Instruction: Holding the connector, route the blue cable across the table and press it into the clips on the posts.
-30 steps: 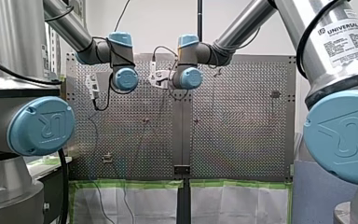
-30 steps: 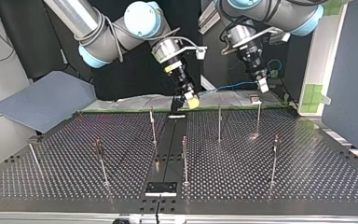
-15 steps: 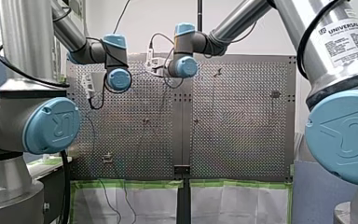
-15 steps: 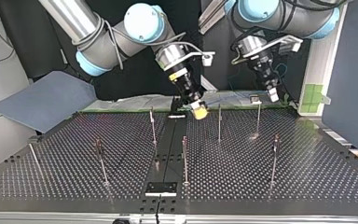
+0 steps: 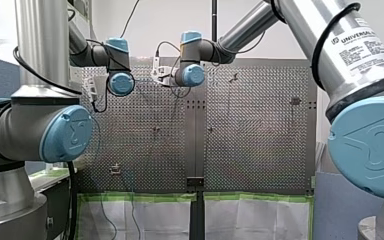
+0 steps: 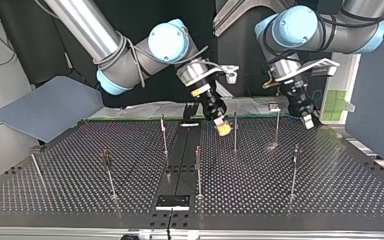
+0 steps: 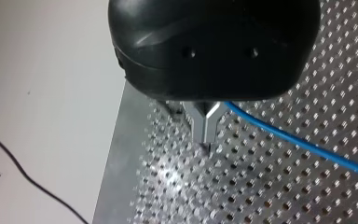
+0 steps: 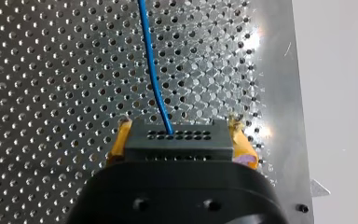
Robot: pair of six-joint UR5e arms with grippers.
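In the right wrist view my right gripper (image 8: 180, 133) has its yellow pads (image 8: 119, 140) shut on a black perforated connector (image 8: 177, 145). The blue cable (image 8: 152, 74) leaves the connector and runs ahead over the perforated table. My left gripper (image 7: 206, 139) has its metal fingers shut on the blue cable (image 7: 303, 143), which trails off to one side. In the top view my right gripper (image 6: 223, 129) hangs beside a thin post (image 6: 235, 131). My left gripper (image 6: 308, 120) is low at the table's far right, past another post (image 6: 277, 126).
Several thin posts stand on the perforated table (image 6: 330, 190), among them a middle one (image 6: 198, 170) and one nearer the right (image 6: 294, 170). A grey panel (image 6: 50, 107) lies off the table's far left corner. A dark centre strip (image 6: 180, 165) divides the table.
Both arms have swung toward the top view's right and come down closer to the table. My right gripper now sits beside a post, and my left one has reached the far right edge.
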